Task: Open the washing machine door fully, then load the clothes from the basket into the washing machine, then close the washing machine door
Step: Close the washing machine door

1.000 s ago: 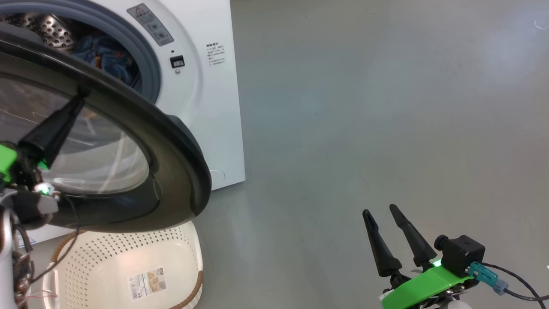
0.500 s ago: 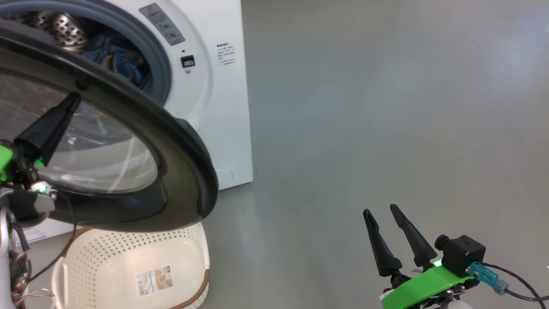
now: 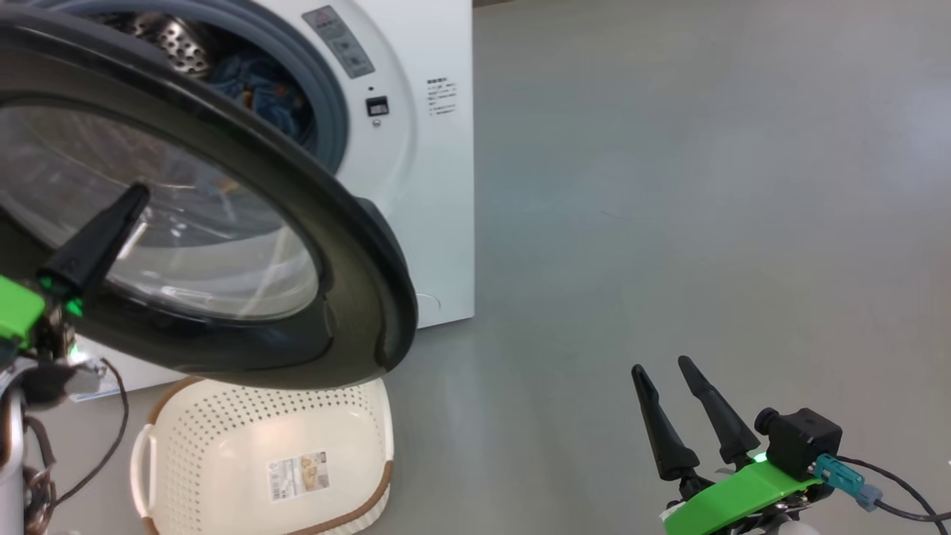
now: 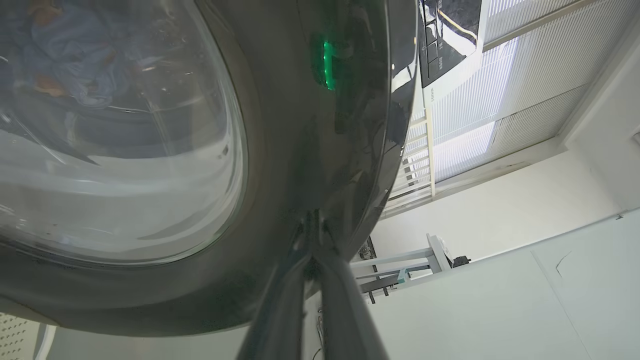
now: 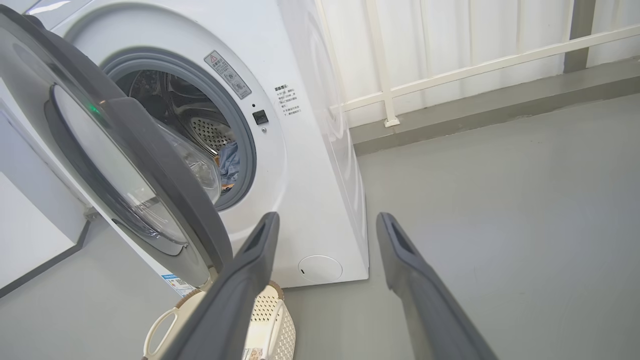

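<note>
Zero gap on the left gripper [image 3: 134,199], fingers pinched together with nothing between them, tips up against the outer face of the washing machine door [image 3: 356,245] at left of frame. Door standing partway open, hanging over the basket [image 3: 223,409] at bottom left, sticker visible inside. Blue clothes [image 3: 256,82] with orange bits sitting in the drum of the washing machine [image 3: 438,186], upper left. Right gripper [image 3: 660,365] down at lower right, spread wide, gripping nothing, just grey floor [image 3: 706,186] around it.

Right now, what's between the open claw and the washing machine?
Bare grey floor lies between the right claw and the washing machine; the head view shows it.
</note>
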Controlling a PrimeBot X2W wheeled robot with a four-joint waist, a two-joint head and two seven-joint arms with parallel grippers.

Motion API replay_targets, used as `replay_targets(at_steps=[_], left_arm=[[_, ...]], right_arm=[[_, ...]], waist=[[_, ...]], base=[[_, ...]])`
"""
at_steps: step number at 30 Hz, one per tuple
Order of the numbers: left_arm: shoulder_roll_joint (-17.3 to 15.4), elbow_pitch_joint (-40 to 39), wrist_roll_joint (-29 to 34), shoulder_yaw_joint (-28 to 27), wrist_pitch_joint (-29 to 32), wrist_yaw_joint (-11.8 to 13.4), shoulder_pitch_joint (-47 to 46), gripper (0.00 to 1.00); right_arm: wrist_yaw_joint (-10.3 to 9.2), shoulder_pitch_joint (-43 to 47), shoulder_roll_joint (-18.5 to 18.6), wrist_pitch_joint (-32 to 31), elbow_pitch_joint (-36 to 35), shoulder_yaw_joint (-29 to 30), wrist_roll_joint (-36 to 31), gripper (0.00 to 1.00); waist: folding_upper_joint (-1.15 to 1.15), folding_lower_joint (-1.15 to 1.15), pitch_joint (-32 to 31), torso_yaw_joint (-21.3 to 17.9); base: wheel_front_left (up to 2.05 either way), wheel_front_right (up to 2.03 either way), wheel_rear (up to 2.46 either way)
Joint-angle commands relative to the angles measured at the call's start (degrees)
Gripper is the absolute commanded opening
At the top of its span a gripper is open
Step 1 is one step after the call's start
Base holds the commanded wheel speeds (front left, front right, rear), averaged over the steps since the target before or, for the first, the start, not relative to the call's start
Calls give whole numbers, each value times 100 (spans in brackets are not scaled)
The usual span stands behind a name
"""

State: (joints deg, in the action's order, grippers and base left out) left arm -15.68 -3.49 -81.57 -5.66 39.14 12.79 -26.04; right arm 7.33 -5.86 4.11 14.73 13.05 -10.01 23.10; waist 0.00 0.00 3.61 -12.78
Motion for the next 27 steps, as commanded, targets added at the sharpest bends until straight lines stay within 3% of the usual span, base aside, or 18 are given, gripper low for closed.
replay_targets(at_steps=[1,3,5,15,20,27], left_arm=[[-269,-186,76,-224,-50,-78,-55,48],[-348,-225,216,-203,-105,-189,69,76],[-393,-254,334,-188,-179,-329,196,99],[-728,-435,1611,76,-1075,-1513,1061,100],[-727,-398,2264,120,-1788,-1785,1523,100],[-658,-360,2813,139,-2621,-1919,1964,100]], right_arm=[[16,-125,53,27,-125,-96,-36,100],[16,-119,72,27,-119,-93,-31,100],[16,-124,86,27,-110,-102,-28,100],[16,-156,125,27,-79,-108,12,100],[16,-118,138,27,-72,-95,32,100],[16,-97,180,27,-81,-75,56,100]], waist=[[0,0,-26,69],[0,0,-44,137],[0,0,-64,193],[0,0,-161,403],[0,0,-220,472],[0,0,-248,552]], base=[[0,0,0],[0,0,0],[0,0,0],[0,0,0],[0,0,0],[0,0,0]])
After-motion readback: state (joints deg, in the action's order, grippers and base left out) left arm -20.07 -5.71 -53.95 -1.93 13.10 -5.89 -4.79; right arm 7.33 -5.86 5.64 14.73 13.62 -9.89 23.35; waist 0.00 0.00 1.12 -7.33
